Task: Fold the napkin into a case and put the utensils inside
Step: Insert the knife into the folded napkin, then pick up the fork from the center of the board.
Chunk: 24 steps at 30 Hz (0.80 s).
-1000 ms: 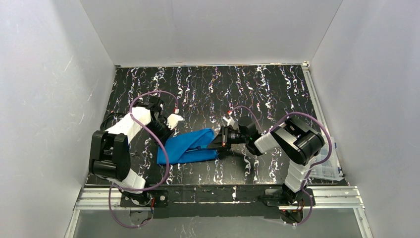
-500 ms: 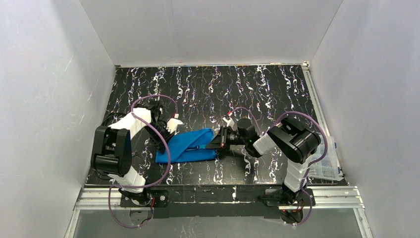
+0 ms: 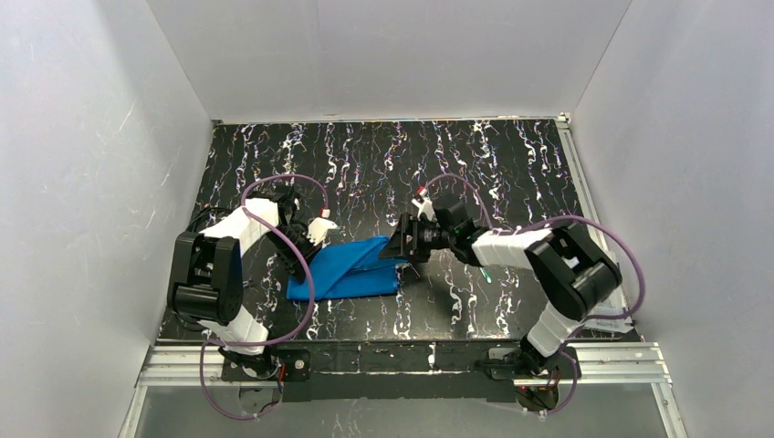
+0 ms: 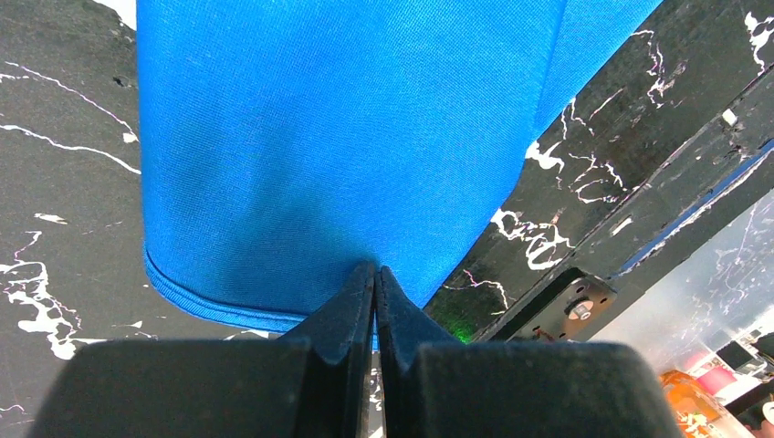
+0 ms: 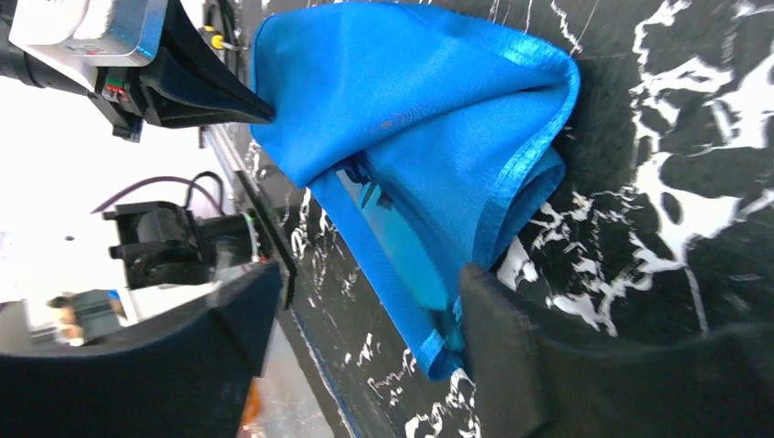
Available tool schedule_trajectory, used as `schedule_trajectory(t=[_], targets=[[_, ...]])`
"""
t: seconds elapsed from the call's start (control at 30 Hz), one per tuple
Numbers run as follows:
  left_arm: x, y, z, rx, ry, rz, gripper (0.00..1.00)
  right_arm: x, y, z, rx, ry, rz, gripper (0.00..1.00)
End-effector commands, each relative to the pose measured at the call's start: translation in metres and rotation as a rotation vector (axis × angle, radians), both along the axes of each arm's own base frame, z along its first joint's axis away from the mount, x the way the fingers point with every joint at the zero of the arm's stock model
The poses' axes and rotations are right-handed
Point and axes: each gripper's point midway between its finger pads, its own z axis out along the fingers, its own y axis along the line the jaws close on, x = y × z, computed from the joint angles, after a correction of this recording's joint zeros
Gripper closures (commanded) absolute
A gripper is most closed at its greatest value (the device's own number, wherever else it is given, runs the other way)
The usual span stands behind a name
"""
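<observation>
Bright blue cloth napkin (image 3: 351, 267), folded: left fingers (image 4: 351, 306) pinch its 9 o'clock end, right fingers (image 5: 538, 365) spread at 3 o'clock.

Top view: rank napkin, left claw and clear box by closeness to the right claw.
1. napkin, directly left of the right claw.
2. left claw, at the napkin's left end.
3. clear box, at the table's right edge.

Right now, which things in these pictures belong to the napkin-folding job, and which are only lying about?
For the job: folded blue napkin; left gripper, shut on its edge; right gripper, open at its other end. Utensils partly visible.
Lying about: clear plastic box at the table's right edge; orange object beyond the table.
</observation>
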Motion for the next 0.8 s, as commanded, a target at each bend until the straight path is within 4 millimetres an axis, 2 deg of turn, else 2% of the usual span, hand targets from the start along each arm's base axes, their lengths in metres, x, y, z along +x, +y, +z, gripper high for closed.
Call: schedule_trajectory(t=[0.0, 0.17, 0.27, 0.33, 0.4, 0.5, 0.53, 0.57, 0.67, 0.73, 0.77], targets=[[-0.001, -0.005, 0.006, -0.030, 0.019, 0.002, 1.00, -0.001, -0.027, 0.006, -0.183, -0.073, 0.045, 0.15], [0.000, -0.007, 0.009, -0.041, 0.027, 0.013, 1.00, 0.010, -0.072, 0.015, -0.320, -0.110, -0.037, 0.10], [0.002, -0.011, 0.016, -0.055, 0.025, 0.025, 1.00, 0.036, -0.114, 0.025, -0.484, -0.172, -0.160, 0.10], [0.005, -0.014, 0.024, -0.069, 0.019, 0.039, 1.00, 0.058, -0.137, 0.041, -0.575, -0.222, -0.257, 0.08], [0.009, -0.017, 0.035, -0.081, 0.009, 0.058, 0.96, 0.074, -0.164, 0.042, -0.722, -0.232, -0.332, 0.08], [0.020, -0.021, 0.054, -0.093, -0.037, 0.089, 0.73, 0.094, -0.193, 0.031, -0.916, -0.233, -0.359, 0.11], [0.023, -0.022, 0.061, -0.098, -0.053, 0.099, 0.62, 0.101, -0.197, 0.027, -0.951, -0.234, -0.356, 0.14], [0.024, -0.023, 0.068, -0.105, -0.067, 0.107, 0.53, 0.107, -0.199, 0.024, -0.974, -0.237, -0.351, 0.16], [0.029, -0.025, 0.089, -0.120, -0.114, 0.124, 0.35, 0.125, -0.198, 0.015, -1.007, -0.244, -0.341, 0.23], [0.034, -0.026, 0.104, -0.126, -0.152, 0.132, 0.17, 0.134, -0.198, 0.008, -1.027, -0.245, -0.333, 0.25], [0.036, -0.026, 0.111, -0.127, -0.173, 0.139, 0.04, 0.138, -0.197, 0.004, -1.033, -0.245, -0.330, 0.26]])
